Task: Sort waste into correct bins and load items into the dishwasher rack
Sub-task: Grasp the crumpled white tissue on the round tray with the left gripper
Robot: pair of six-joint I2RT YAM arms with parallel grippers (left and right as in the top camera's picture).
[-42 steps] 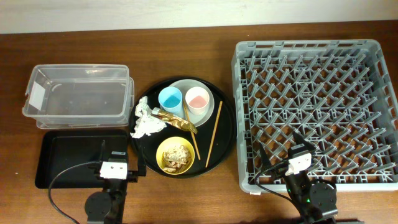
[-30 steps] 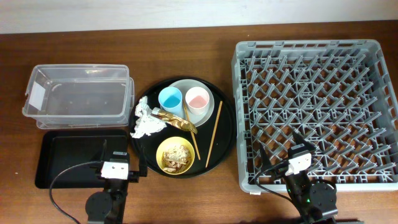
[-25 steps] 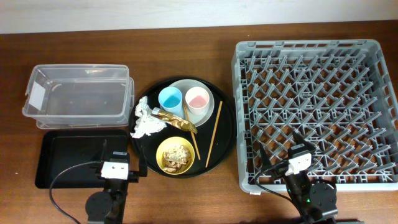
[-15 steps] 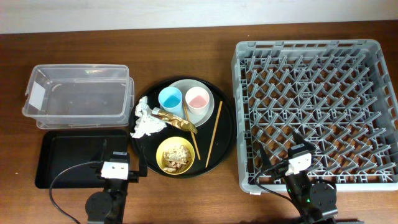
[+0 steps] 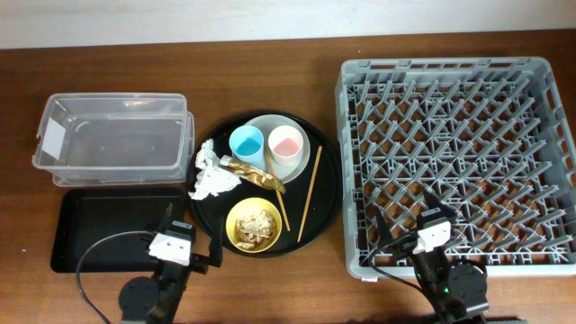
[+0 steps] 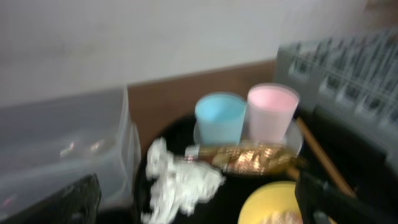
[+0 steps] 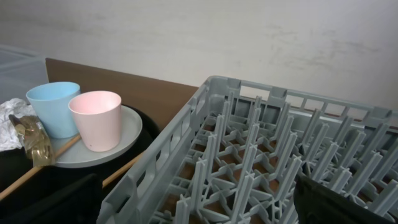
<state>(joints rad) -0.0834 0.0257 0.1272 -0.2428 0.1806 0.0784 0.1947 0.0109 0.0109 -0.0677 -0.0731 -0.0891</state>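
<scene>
- A round black tray point(image 5: 326, 191) sits on the counter point(image 5: 270, 72), between a clear tub point(image 5: 117, 169) and a grey rack point(image 5: 450, 66).
- It carries a blue cup point(image 5: 246, 144) and a pink cup point(image 5: 286, 144) on a plate point(image 5: 274, 121), a tissue point(image 5: 211, 176), a gold wrapper point(image 5: 256, 174), a yellow bowl point(image 5: 232, 225) of scraps point(image 5: 256, 223) and two chopsticks point(image 5: 309, 193).
- A shallow black tray point(image 5: 99, 229) lies just beside the tub.

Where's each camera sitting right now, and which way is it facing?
Overhead: above the table, looking straight down on the dishwasher rack, round black tray, clear tub and shallow black tray; left arm and right arm show at the bottom edge.
Left wrist: low in front of the round tray, facing the wall past the blue cup and pink cup; blurred; left gripper fingers at the lower corners.
Right wrist: low at the rack's near-left corner, facing the wall; right gripper fingers at the lower corners.
Shared: both wrist views show both cups.
</scene>
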